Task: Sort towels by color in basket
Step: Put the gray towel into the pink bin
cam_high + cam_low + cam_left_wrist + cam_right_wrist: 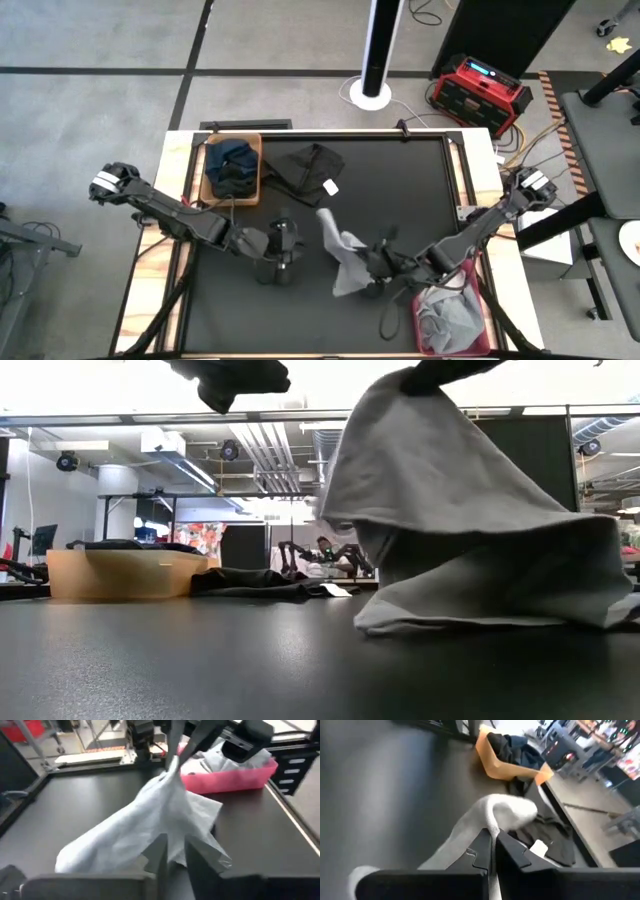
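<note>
One grey towel [345, 262] hangs pinched in the right gripper [378, 262], the pink basket [452, 318] sitting just behind it, while the left gripper [283, 243] hovers near-closed and empty.

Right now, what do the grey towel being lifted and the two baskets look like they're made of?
The grey towel looks like soft matte woven cloth: it drapes in loose folds from the right end effector. The tan basket looks like rigid smooth plastic, though wood can't be ruled out. The pink basket looks like glossy moulded plastic with thin walls.
</note>
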